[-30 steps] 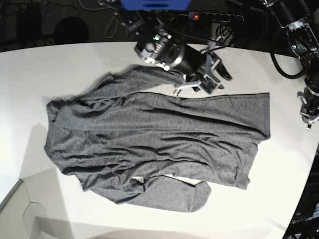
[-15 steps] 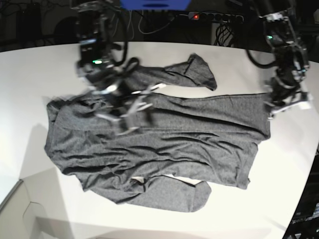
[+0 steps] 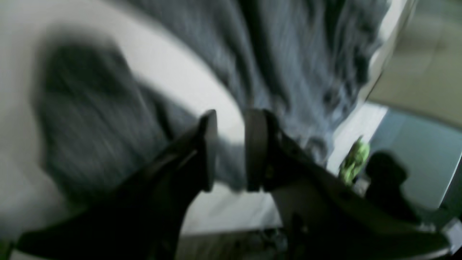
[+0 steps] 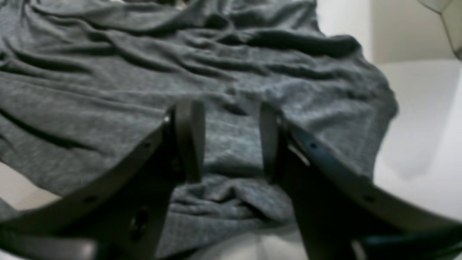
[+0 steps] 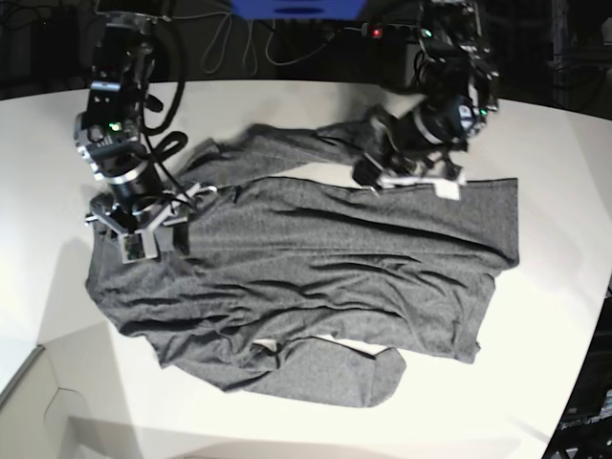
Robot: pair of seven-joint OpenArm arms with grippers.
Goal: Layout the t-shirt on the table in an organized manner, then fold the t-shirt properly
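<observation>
The dark grey t-shirt lies spread and wrinkled on the white table, one sleeve toward the back and one toward the front. My right gripper hovers over the shirt's left end. In the right wrist view it stands open above rumpled t-shirt cloth, with nothing between the fingers. My left gripper is over the end of the back sleeve. Its wrist view is blurred: the left gripper shows a narrow gap, with table and t-shirt behind.
A power strip and cables lie along the table's far edge. A pale box corner sits at the front left. The table's curved edge runs down the right side. A blurred green object shows beyond the table.
The right arm swung left from the back sleeve to the shirt's left end, and its jaws widened. The left arm came in from the table's right edge to the back sleeve.
</observation>
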